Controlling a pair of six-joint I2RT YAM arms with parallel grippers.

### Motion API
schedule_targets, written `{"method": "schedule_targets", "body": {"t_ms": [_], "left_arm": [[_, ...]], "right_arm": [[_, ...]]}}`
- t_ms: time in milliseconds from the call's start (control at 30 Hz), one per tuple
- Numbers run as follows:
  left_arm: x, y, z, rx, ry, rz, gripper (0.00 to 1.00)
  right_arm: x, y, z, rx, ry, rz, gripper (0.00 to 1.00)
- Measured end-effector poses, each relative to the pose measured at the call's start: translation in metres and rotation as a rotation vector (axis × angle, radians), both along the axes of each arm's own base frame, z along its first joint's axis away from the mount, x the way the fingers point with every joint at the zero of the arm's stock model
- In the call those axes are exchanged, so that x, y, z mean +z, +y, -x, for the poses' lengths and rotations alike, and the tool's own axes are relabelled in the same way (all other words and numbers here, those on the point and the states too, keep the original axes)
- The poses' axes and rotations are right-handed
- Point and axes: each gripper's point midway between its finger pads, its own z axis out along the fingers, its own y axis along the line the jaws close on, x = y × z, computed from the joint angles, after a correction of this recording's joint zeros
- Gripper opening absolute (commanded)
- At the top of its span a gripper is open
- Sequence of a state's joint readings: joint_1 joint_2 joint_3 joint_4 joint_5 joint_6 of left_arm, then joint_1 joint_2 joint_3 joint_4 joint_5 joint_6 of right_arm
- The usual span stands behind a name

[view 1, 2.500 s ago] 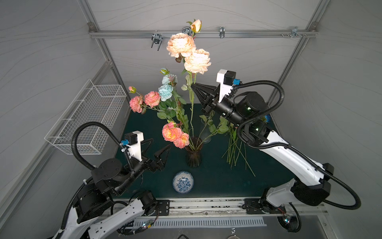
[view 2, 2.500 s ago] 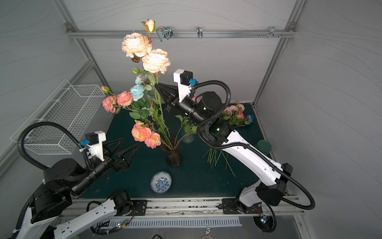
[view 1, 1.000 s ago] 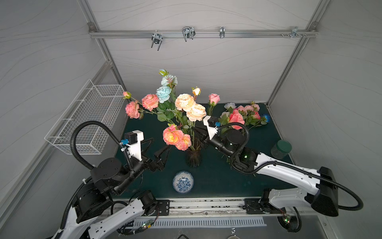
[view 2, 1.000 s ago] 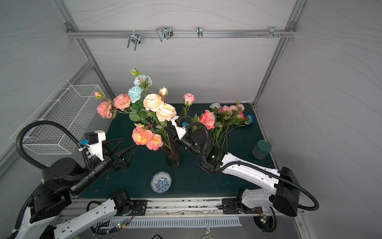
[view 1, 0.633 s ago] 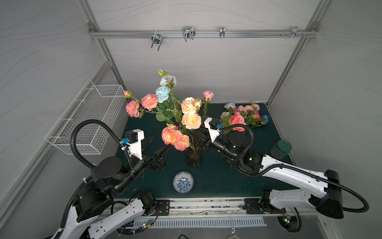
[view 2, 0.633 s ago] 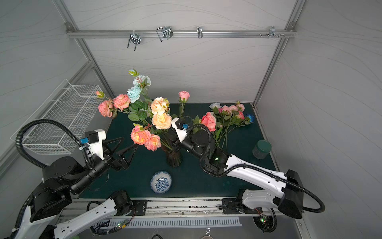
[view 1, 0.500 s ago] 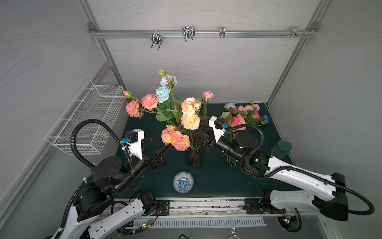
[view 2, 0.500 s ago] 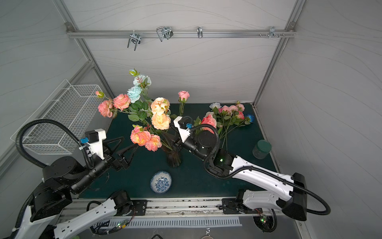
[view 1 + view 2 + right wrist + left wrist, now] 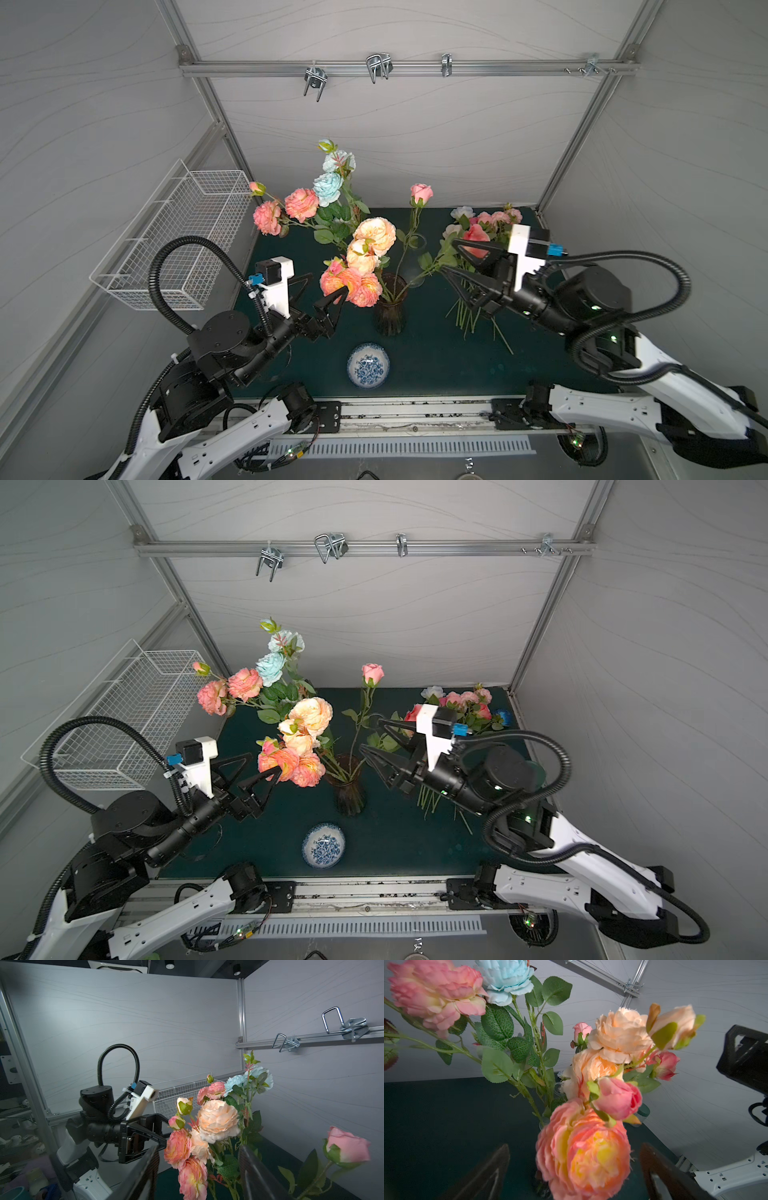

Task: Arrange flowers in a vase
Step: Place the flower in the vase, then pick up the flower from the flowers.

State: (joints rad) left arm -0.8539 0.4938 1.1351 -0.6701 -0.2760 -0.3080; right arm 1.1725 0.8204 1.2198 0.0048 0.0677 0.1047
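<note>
**Right claw (image 9: 449,255) empty beside vase (image 9: 390,311), loose stems still to go**

Table (image 9: 436,357): dark mat, walled far, left and right, with a wire basket (image 9: 187,232) on the left wall. Flowers (image 9: 372,237) fan out of the vase mid-table, heads leaning left and near, so it's likely top-heavy. Loose bunch (image 9: 494,218) lies far right, heads far and stems pointing near, handy for the right arm. Right claw has jaws apart and holds nothing, sitting between vase and bunch. Left claw (image 9: 326,284) is wide open and empty with a coral bloom right at its tips; can't tell if they touch. It's probably there to steady. Most open room is near right. Bowl (image 9: 368,365) sits just near of the vase, so keep clear of it.
</note>
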Motion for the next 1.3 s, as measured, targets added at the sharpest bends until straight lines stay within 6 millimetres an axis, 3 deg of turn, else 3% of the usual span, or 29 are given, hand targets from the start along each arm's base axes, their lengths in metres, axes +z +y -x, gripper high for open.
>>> {"method": "schedule_targets", "body": {"t_ms": [133, 267, 500, 700, 800, 867, 967, 1100, 1200, 1300], "left_arm": [[0.002, -0.001, 0.000, -0.003, -0.004, 0.005, 0.99], [0.002, -0.005, -0.003, -0.006, -0.001, 0.002, 0.99], [0.001, -0.010, -0.004, -0.020, 0.004, -0.001, 0.99], [0.001, -0.011, -0.004, -0.026, 0.004, 0.000, 0.99], [0.002, -0.012, -0.004, -0.026, 0.002, 0.003, 0.99], [0.002, -0.012, -0.004, -0.026, 0.002, 0.002, 0.99], [0.002, -0.012, -0.004, -0.026, 0.003, 0.003, 0.99], [0.002, -0.012, -0.004, -0.031, 0.004, 0.004, 0.99], [0.002, -0.013, -0.003, -0.039, 0.006, 0.006, 1.00], [0.002, -0.015, -0.002, -0.047, 0.008, 0.008, 0.99]], "right_arm": [[0.017, -0.051, 0.002, -0.105, 0.001, -0.061, 0.66], [0.001, -0.083, -0.018, -0.279, 0.047, -0.055, 0.70], [-0.084, -0.100, -0.073, -0.578, 0.197, 0.136, 0.72], [-0.142, -0.147, -0.124, -0.819, 0.403, 0.175, 0.69], [-0.192, -0.170, -0.153, -0.892, 0.577, 0.165, 0.61], [-0.238, -0.179, -0.175, -0.909, 0.726, 0.178, 0.59], [-0.301, -0.174, -0.209, -0.857, 0.958, 0.241, 0.59], [-0.379, -0.151, -0.251, -0.758, 1.196, 0.407, 0.58], [-0.415, -0.130, -0.269, -0.710, 1.251, 0.536, 0.56], [-0.436, -0.112, -0.290, -0.677, 1.260, 0.628, 0.51]]}}
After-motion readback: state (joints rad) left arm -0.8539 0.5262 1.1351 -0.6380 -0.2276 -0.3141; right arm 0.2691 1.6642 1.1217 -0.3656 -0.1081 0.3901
